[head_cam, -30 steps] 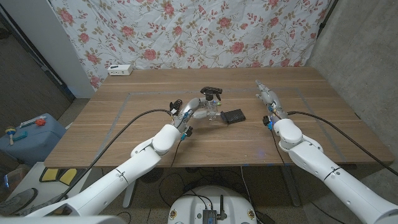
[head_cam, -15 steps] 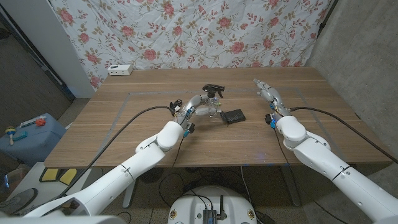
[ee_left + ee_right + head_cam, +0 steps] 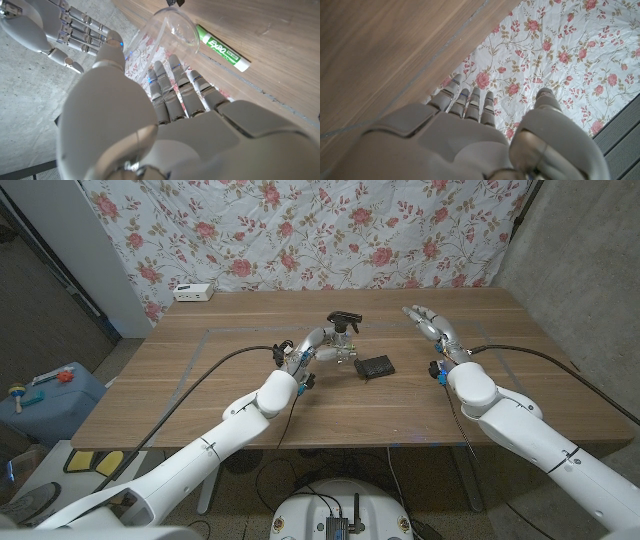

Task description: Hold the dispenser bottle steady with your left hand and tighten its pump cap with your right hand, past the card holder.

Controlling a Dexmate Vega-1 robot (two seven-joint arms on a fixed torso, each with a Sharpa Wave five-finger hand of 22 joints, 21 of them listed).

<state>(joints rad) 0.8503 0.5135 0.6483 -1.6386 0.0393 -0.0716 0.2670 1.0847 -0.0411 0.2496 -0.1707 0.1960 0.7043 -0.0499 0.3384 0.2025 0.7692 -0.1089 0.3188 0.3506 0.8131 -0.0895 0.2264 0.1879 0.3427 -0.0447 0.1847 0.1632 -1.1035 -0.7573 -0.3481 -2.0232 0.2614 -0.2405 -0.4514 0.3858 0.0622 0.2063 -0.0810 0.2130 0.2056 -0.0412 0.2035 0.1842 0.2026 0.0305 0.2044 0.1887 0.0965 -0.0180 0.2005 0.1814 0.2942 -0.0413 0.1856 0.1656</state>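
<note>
Gripping the clear bottle [image 3: 343, 352] mid-table beside the card holder [image 3: 377, 366], the left hand [image 3: 318, 346] steadies smooth, probably light plastic; the right hand [image 3: 428, 322], fingers spread and empty, should take the black pump cap [image 3: 345, 320].

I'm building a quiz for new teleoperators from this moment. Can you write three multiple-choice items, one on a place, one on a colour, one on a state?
1. Where is the card holder?
A. Beside the dispenser bottle, toward the robot's right
B. At the table's near edge
C. On the bottle

2. What colour is the pump cap?
A. White
B. Black
C. Red

3. What is the right hand doing?
A. Gripping the cap
B. Holding the card holder
C. Open, apart from the bottle

Key: 1 A, it lies next to the bottle; 2 B, the cap is dark; 3 C, its fingers are spread, holding nothing.
</note>
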